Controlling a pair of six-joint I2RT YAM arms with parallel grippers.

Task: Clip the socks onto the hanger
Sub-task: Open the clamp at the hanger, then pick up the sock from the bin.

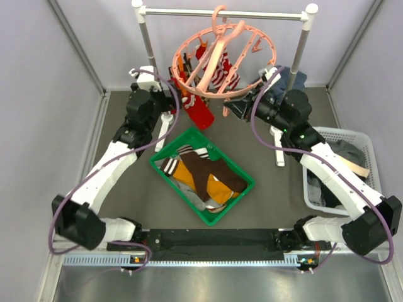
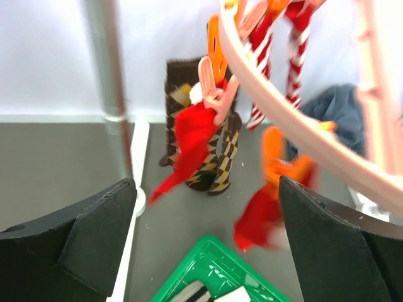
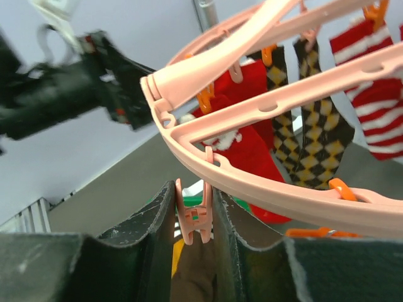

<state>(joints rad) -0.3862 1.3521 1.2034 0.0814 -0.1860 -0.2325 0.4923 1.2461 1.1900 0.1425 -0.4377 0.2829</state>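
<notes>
Salmon-pink plastic makes the round hanger, which hangs by its hook from the silver rail at the far side of the table. Both arms reach forward and upward to it, the left arm from the left side and the right arm from the right side.

The left gripper is spread wide. Its matte black fingers are far from each other and nothing is between them. It faces a red sock that hangs soft and creased from a clip on the ring. Behind this sock hang brown diamond-pattern socks, and higher up are red-and-white striped socks.

The right gripper is just under the smooth rim of the ring. Its dark, scratched fingers press from both sides on a small pink clip.

More socks lie in the green tray on the table between the two arms. There a dark brown sock lies across a mustard orange sock.
</notes>
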